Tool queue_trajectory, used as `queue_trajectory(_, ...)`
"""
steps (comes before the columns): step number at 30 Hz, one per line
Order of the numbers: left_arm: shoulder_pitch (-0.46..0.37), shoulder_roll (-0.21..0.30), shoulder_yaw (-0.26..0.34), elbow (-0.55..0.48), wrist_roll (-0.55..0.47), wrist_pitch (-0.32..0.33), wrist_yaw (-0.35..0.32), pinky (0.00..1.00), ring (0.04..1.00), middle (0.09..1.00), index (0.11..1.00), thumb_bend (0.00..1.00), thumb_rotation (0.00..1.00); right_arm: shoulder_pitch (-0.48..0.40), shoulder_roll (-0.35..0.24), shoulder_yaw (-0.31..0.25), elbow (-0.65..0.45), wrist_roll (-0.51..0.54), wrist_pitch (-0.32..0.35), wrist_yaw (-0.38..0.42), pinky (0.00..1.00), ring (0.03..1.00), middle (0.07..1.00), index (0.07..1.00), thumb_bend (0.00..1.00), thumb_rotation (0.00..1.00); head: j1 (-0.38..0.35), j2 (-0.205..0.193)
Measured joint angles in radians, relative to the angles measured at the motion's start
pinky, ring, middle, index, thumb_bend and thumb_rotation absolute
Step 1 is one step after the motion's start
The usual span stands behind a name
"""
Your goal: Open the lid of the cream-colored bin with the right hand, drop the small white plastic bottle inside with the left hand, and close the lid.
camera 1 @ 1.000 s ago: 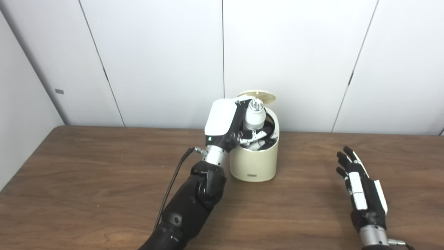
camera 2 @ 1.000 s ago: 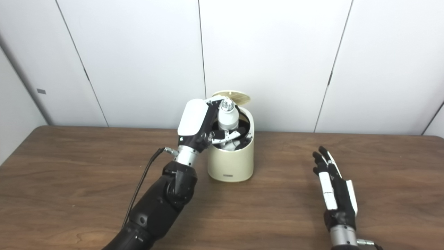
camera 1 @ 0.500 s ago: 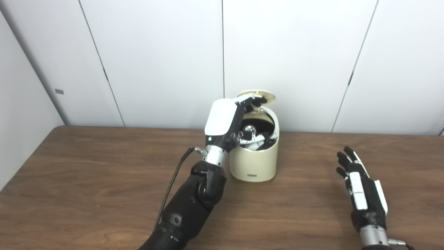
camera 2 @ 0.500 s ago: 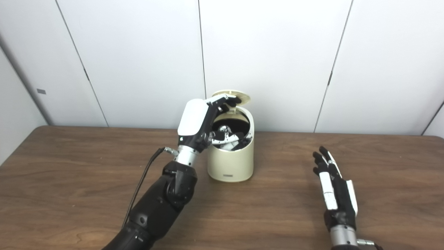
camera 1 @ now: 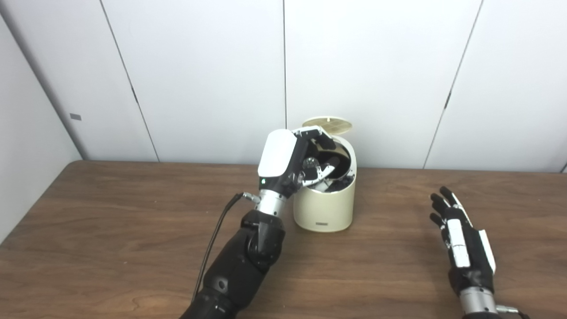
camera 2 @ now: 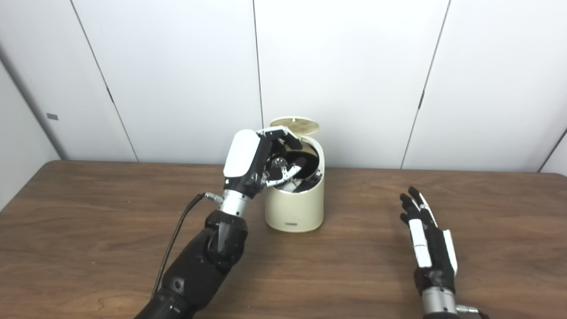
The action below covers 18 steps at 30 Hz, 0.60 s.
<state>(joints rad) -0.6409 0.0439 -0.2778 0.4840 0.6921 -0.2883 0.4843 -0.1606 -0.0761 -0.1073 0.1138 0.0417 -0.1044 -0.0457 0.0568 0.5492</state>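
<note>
The left hand [camera 1: 292,161] hangs empty over the open bin [camera 1: 325,204], fingers curled, the lid [camera 1: 328,124] standing up just behind it; the right hand [camera 1: 463,241] is held above the table [camera 1: 110,230].

I see a dark brown wood-grain desk [camera 1: 110,230] running up to the white wall panels. On it stands the cream-colored bin [camera 1: 324,206], upright, near the back edge around the middle. My right hand [camera 1: 465,241] is held above the desk, well right of the bin.
</note>
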Motion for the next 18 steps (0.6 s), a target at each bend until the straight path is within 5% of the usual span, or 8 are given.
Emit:
queue_trajectory(10, 0.014, 0.000, 0.020, -0.050, 0.007, -0.035, 0.074, 0.34, 0.398, 0.511, 0.507, 0.49, 0.00, -0.001, 0.000, 0.001, 0.001, 0.001, -0.002, 0.000, 0.89, 0.922, 0.886, 0.914, 0.63, 0.90, 0.002, 0.002)
queue_trajectory(18, 0.092, 0.011, 0.093, -0.285, -0.120, 0.005, -0.075, 0.35, 0.422, 0.511, 0.482, 0.48, 0.00, -0.001, -0.001, 0.001, 0.001, -0.007, -0.002, -0.003, 0.89, 0.918, 0.880, 0.903, 0.59, 0.91, 0.000, 0.005)
